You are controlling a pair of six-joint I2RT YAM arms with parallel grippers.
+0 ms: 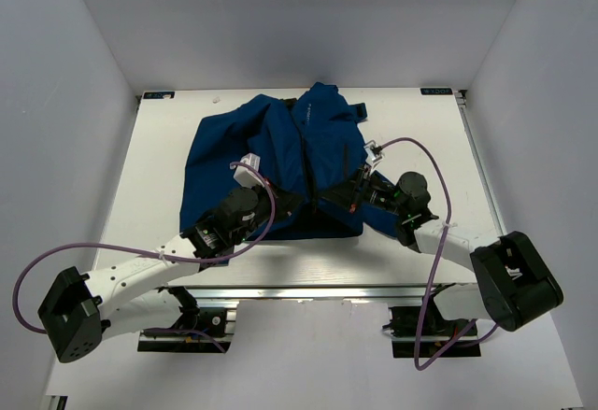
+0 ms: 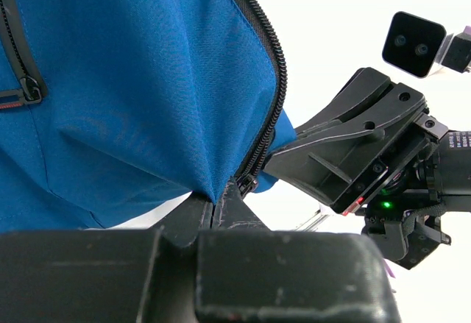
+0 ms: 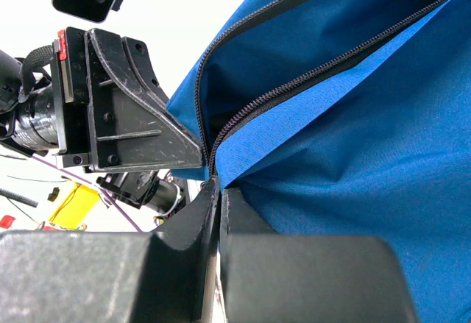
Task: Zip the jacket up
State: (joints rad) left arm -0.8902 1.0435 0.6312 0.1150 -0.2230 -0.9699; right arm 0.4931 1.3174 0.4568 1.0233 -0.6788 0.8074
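Left tool [image 1: 293, 207]: jaws pinched tight on the near hem of the jacket [image 1: 271, 148], right at the bottom end of the zipper [image 1: 306, 162]. In the left wrist view its fingers [image 2: 193, 218] meet with blue cloth drawn down between them. The zipper teeth [image 2: 277, 80] run down the cloth edge to the pinch point.

The jacket lies bunched on the worktop [image 1: 159, 176], centre to far side, collar end away from the arm bases. Its near hem is lifted off the surface where the tools hold it. On the left of the left wrist view, a small pocket pull [image 2: 31, 87] sits on the blue cloth.

Right tool [image 1: 334, 199]: also closed down on the jacket hem, just right of the left tool, tips nearly touching. The right wrist view shows its fingers [image 3: 239, 216] pressed together at the cloth edge [image 3: 353, 161]. Two rows of zipper teeth [image 3: 294, 91] stand apart above them, not joined. The left tool [image 3: 193, 154] comes in from the left at the same corner.
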